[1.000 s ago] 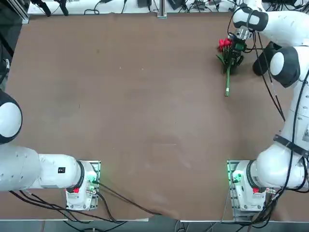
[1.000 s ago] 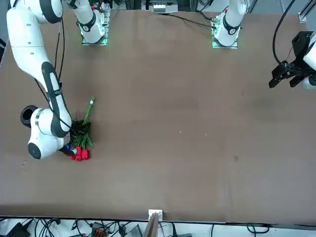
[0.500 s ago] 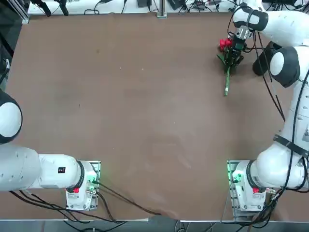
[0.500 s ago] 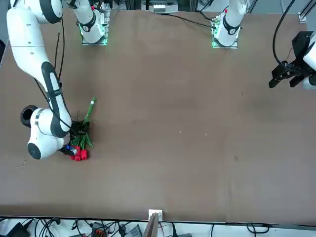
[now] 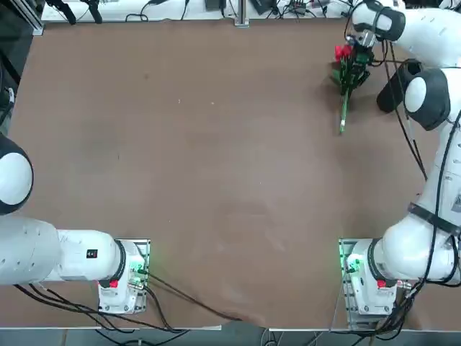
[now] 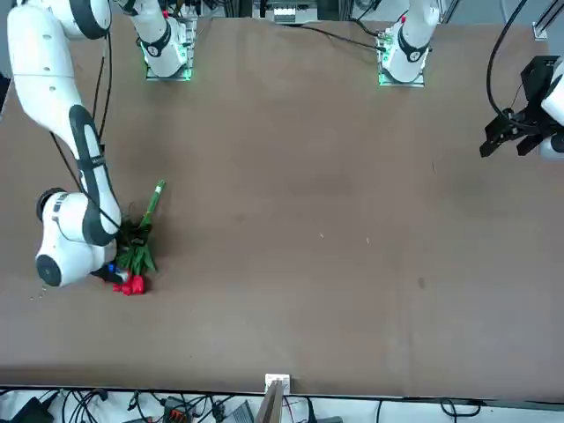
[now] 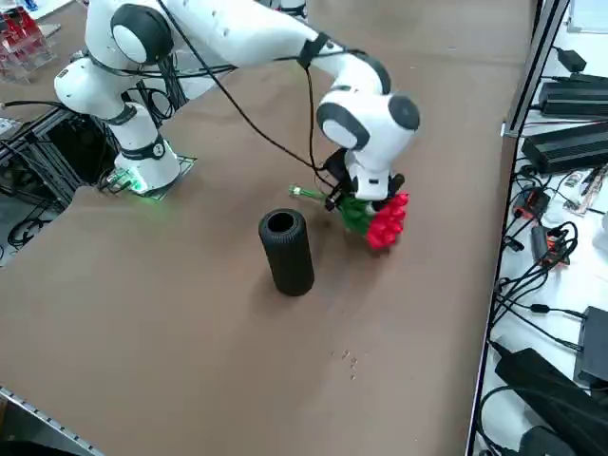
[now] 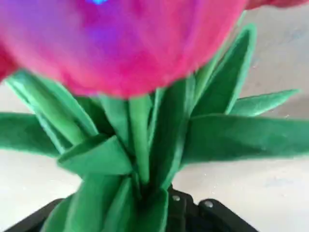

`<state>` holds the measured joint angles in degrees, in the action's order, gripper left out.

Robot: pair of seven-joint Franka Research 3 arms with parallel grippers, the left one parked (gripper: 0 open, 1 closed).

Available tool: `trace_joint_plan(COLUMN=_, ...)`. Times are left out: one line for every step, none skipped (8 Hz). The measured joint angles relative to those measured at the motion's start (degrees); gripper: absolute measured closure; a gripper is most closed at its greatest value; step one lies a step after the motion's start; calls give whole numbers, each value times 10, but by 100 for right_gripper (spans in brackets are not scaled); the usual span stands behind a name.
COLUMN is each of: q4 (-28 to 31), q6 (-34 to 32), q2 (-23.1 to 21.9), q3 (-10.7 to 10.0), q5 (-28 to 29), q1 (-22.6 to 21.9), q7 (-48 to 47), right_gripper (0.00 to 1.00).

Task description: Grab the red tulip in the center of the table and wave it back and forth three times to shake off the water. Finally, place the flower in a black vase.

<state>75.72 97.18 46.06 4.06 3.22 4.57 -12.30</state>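
While upright stands 1 black vase (image 7: pixel 287 252), right fingers (image 8: pixel 181 212) grip red tulip (image 8: pixel 145 159)

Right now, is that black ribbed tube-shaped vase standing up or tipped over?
Upright: the black ribbed cylindrical vase stands on its base on the brown tabletop, its round mouth facing up.

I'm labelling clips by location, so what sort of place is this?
Probably a robotics lab or test workspace: a white robot arm over a broad brown table, with cables and black power bricks crowded along a side bench.
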Motion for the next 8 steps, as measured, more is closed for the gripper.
trace_joint_plan(q4=-5, q6=15, q2=-23, q3=0, q5=-4, q1=-6, q7=-12, right_gripper=85)
trace_joint_plan(q4=-10, q6=30, q2=-52, q3=0, q5=-24, q1=-10, q7=-23, right_gripper=85)
trace_joint_plan(q4=-14, q6=38, q2=-86, q3=-1, q5=-47, q1=-10, q7=-32, right_gripper=85)
trace_joint_plan(q4=-16, q6=53, q2=-122, q3=-6, q5=-61, q1=-9, q7=-36, right_gripper=85)
trace_joint_plan(q4=-16, q6=81, q2=-158, q3=-19, q5=-76, q1=-6, q7=-43, right_gripper=85)
trace_joint_plan(q4=-15, q6=112, q2=-187, q3=-40, q5=-87, q1=-3, q7=-49, right_gripper=85)
trace_joint_plan(q4=-15, q6=145, q2=-209, q3=-64, q5=-91, q1=1, q7=-49, right_gripper=85)
trace_joint_plan(q4=-14, q6=178, q2=-223, q3=-89, q5=-92, q1=6, q7=-49, right_gripper=85)
